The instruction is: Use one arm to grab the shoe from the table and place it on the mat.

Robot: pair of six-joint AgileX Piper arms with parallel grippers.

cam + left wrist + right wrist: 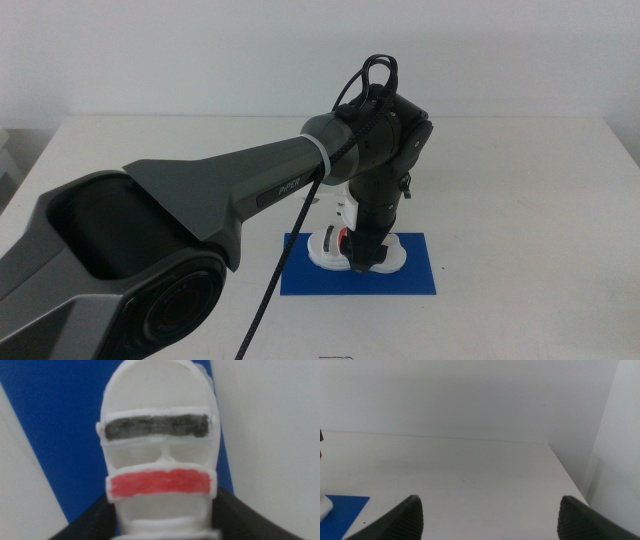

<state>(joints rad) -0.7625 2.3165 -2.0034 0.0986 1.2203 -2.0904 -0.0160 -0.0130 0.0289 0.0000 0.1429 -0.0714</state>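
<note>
The placing step looks nearly done — the left gripper (362,262) reaches down over the blue mat (420,275), its jaws opening at the sides of the shoe (335,250), which sits on the mat. Next, I judge, comes lifting straight up. The right gripper (490,517) waits, jaws spread, over the table (470,475).

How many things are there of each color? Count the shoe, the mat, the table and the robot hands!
White: 2, the shoe and the table
Blue: 1, the mat
Dark: 2, the left gripper down at the shoe, and the right gripper waiting apart
Total: 5
</note>
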